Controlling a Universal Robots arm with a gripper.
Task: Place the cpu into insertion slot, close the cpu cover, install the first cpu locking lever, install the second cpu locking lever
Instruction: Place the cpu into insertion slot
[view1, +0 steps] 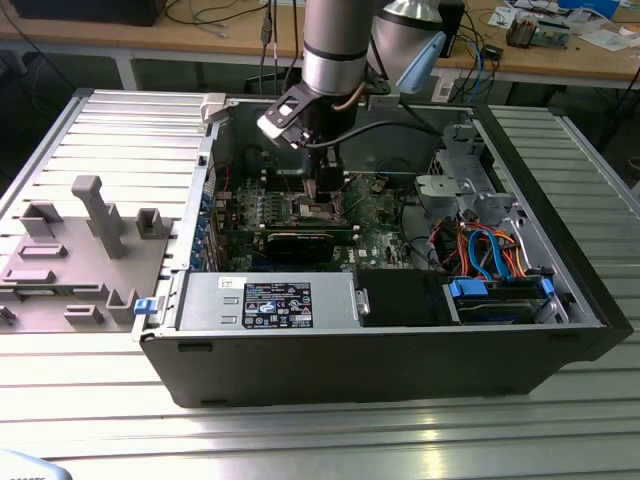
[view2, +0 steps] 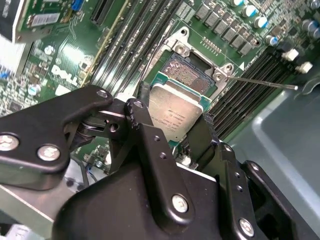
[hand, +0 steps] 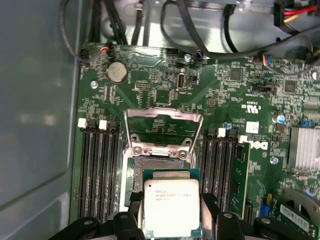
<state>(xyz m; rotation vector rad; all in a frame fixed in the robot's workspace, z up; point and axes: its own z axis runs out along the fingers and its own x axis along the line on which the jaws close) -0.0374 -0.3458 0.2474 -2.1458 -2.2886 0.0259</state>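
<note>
My gripper is shut on the cpu, a flat square chip with a silver-grey top, gripped by two opposite edges between the black fingers. The chip hangs low over one side of the insertion slot, a dark square socket with a metal rim on the green board; I cannot tell whether they touch. The cpu cover, a thin metal frame, stands swung up at the socket's far side. The second wrist view shows the cpu beside the open insertion slot. In the exterior view the gripper reaches down into the open computer case.
Long memory slots flank the socket on both sides. A thin metal lever rod sticks out beside it. A black card, the power supply, a drive bay with cables and the case walls surround the board.
</note>
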